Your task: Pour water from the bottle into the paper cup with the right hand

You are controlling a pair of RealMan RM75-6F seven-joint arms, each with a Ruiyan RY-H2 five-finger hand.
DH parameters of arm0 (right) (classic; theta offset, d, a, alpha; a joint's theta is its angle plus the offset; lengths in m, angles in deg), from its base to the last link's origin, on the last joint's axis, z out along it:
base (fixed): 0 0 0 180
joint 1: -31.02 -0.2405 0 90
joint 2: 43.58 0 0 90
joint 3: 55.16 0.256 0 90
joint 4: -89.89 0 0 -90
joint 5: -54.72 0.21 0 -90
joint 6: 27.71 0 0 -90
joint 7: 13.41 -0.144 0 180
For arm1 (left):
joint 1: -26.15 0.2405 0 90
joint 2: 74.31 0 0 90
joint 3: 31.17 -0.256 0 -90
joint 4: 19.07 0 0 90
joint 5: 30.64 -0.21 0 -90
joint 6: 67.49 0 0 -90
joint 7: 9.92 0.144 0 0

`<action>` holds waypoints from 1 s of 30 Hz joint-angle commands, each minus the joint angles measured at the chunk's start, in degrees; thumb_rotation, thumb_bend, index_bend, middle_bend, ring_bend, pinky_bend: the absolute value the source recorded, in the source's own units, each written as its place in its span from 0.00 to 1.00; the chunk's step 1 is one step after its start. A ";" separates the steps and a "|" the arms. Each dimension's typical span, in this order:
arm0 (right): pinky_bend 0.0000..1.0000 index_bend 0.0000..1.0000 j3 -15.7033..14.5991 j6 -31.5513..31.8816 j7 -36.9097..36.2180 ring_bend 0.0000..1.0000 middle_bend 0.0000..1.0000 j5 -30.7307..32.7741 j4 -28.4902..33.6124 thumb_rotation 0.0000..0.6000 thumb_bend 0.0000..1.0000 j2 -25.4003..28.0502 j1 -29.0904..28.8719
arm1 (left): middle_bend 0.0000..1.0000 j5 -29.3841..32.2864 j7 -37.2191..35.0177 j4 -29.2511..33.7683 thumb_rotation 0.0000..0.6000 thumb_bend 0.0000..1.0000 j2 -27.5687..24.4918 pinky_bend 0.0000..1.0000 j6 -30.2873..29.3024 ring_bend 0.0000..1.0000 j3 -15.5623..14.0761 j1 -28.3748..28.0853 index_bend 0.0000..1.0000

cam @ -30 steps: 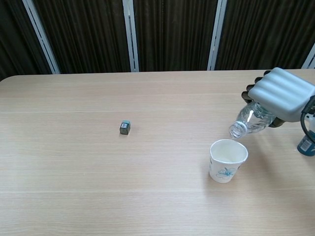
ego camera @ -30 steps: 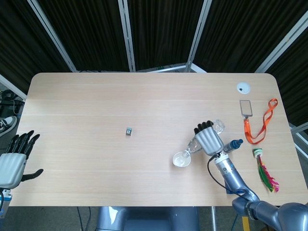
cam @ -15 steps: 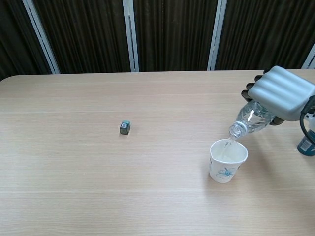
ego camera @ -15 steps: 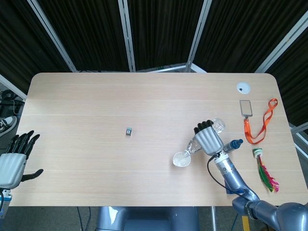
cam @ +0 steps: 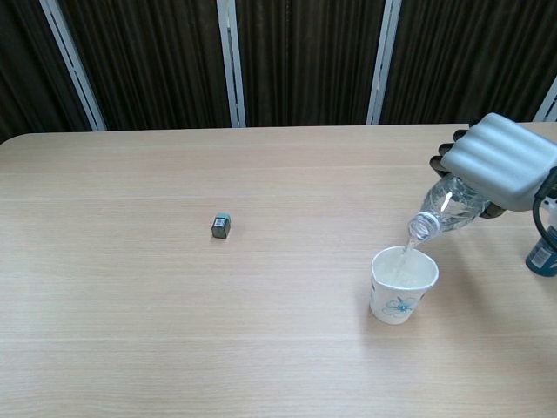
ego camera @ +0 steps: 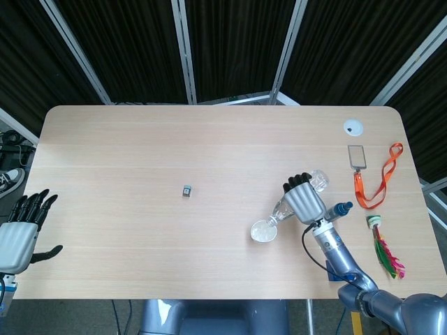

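Observation:
My right hand [cam: 502,164] [ego camera: 302,199] grips a clear plastic bottle [cam: 446,212] [ego camera: 285,207], tilted neck-down toward the left. Its open mouth hangs just above the right rim of a white paper cup [cam: 402,284] [ego camera: 264,231] with a blue flower print. A thin stream of water runs from the mouth into the cup, which holds some water. My left hand [ego camera: 21,229] hangs open off the table's left edge, holding nothing, seen only in the head view.
A small dark block [cam: 221,225] [ego camera: 187,190] lies mid-table. A blue bottle sits just right of my right wrist. An orange lanyard with a card [ego camera: 370,176], a white disc [ego camera: 353,127] and a coloured tassel [ego camera: 385,248] lie at the right.
The bottle has tipped further down over the cup. Water now streams into the cup, where a second ago none was flowing. The left hand has stayed still.

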State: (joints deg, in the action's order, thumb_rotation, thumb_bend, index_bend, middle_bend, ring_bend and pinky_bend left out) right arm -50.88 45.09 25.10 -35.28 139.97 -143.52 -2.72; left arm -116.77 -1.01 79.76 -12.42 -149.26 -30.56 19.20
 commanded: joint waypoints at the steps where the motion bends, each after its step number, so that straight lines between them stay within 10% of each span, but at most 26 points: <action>1: 0.45 0.54 0.03 -0.06 -0.24 0.52 0.57 0.05 -0.05 1.00 0.50 -0.06 -0.01 | 0.00 0.02 0.02 -0.01 1.00 0.00 0.00 0.00 0.03 0.00 0.00 -0.01 0.06; 12: 0.45 0.54 1.49 -1.52 -5.63 0.52 0.57 2.27 2.29 1.00 0.50 0.15 0.03 | 0.00 0.22 0.15 -0.03 1.00 0.00 0.03 0.00 0.21 0.00 0.03 -0.08 0.06; 30: 0.46 0.54 7.62 -11.33 -37.40 0.52 0.57 13.20 20.43 1.00 0.53 7.00 0.61 | 0.00 0.52 0.05 -0.04 1.00 0.00 -0.01 0.00 0.90 0.00 -0.03 -0.36 0.06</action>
State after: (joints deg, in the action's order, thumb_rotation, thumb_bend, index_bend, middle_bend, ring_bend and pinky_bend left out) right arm -44.24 35.99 -8.41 -24.13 158.48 -137.48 -2.22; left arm -116.25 -0.97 79.72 -12.44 -148.37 -30.59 18.84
